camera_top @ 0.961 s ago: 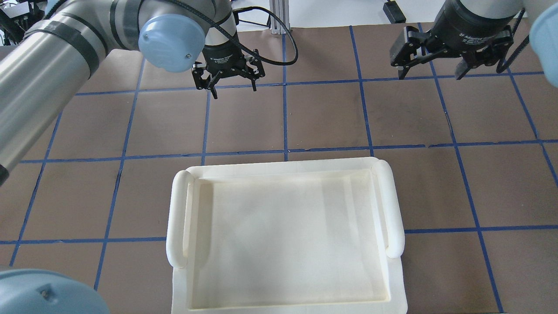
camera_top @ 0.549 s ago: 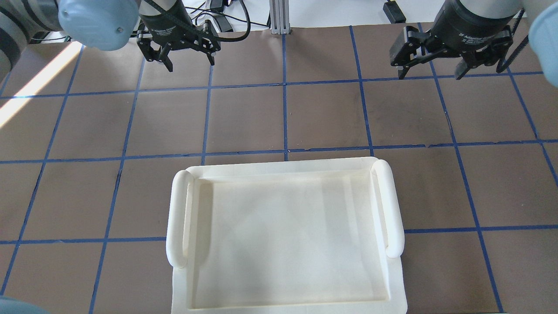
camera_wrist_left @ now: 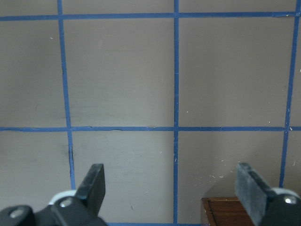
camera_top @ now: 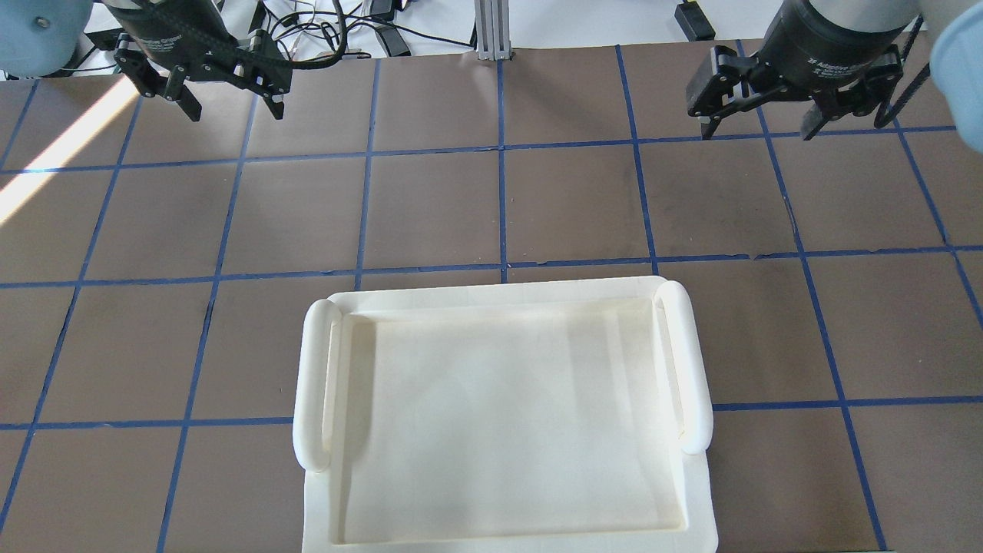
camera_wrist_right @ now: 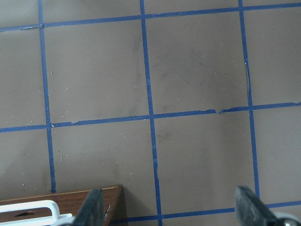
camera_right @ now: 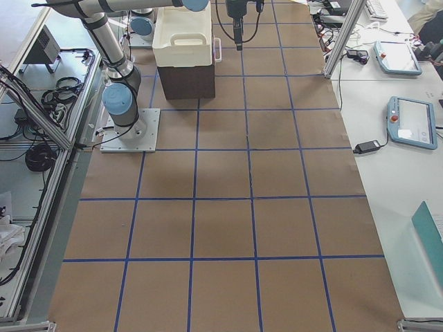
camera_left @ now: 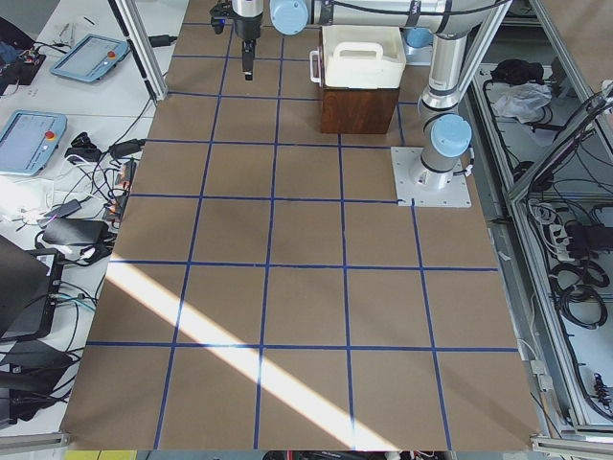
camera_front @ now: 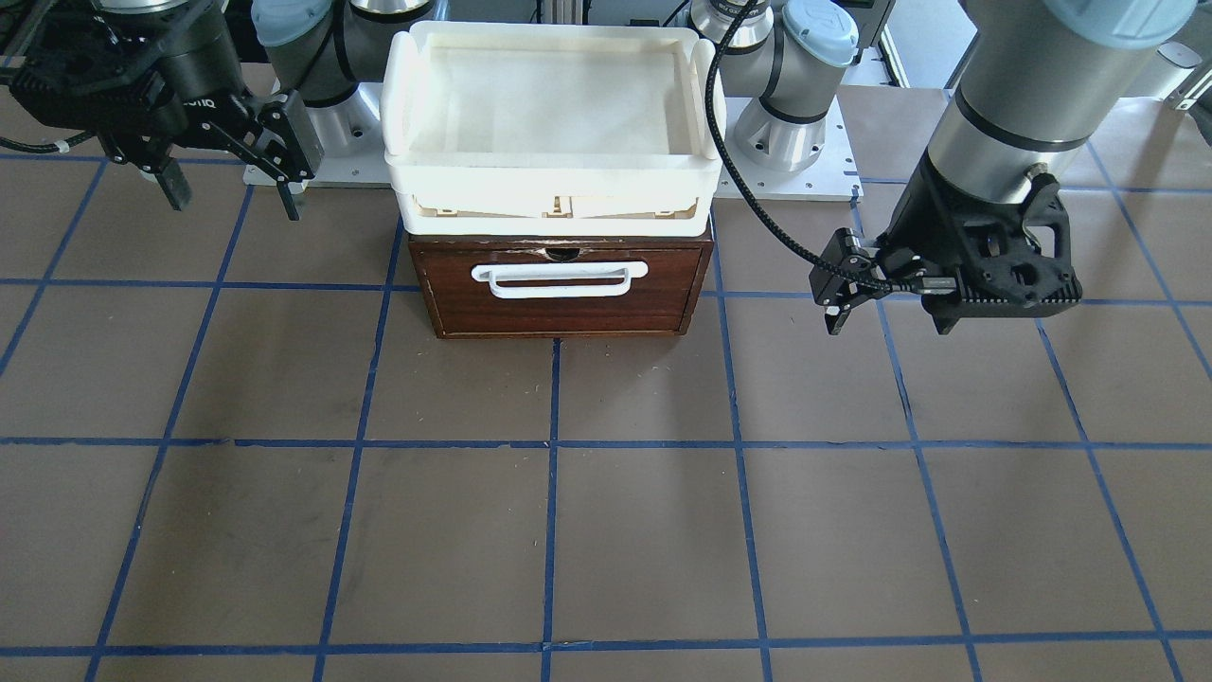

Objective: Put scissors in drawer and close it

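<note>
movement is all on the left: the left gripper (camera_top: 234, 107) has swung from near the middle of the tabletop (camera_top: 499, 207) out to its far left corner, jaws apart and holding nothing. the right gripper (camera_top: 756, 127) has stayed put at the far right, jaws also apart and empty. scissors show in no view; with the drawer (camera_front: 559, 308) shut flush, they are most likely inside, so the task looks done and the left arm seems to be just clearing off.

the overhead view shows only the tray (camera_top: 315, 384), which hides the drawer under it. the front view is the one that shows the drawer front closed, with its handle (camera_front: 559, 279) free of both arms. each wrist view catches only a corner of the drawer at its bottom edge, with neither gripper touching it.
</note>
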Robot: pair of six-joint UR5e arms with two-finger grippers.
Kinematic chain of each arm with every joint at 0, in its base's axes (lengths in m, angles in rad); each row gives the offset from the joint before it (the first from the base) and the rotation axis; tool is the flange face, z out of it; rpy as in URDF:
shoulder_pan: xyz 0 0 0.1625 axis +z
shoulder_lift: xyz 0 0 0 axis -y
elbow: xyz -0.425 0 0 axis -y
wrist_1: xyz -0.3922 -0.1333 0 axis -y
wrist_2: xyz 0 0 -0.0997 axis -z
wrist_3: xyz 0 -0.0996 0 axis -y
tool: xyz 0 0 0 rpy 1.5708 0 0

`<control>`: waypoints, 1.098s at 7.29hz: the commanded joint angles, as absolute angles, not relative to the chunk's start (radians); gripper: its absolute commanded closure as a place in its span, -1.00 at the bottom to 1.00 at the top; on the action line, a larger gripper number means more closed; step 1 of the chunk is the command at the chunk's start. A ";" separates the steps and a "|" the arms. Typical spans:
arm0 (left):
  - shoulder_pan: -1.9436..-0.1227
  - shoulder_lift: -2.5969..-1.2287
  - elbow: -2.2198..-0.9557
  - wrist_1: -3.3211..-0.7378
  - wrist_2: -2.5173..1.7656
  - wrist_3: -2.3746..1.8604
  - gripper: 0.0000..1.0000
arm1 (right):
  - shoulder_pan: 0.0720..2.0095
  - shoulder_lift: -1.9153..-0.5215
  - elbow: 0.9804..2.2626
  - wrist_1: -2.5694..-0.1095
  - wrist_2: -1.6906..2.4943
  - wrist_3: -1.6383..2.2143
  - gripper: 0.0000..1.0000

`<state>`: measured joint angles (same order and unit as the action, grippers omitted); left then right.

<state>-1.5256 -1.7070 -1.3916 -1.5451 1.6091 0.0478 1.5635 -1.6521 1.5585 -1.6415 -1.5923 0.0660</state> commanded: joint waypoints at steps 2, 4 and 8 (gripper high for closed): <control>-1.519 -1.612 -1.512 -1.545 1.598 0.032 -1.00 | 1.563 -1.651 1.559 -1.641 -1.592 0.066 -1.00; -1.519 -1.606 -1.517 -1.543 1.600 0.018 -1.00 | 1.565 -1.651 1.559 -1.640 -1.592 0.066 -1.00; -1.506 -1.609 -1.519 -1.545 1.598 0.025 -1.00 | 1.563 -1.651 1.559 -1.638 -1.592 0.066 -1.00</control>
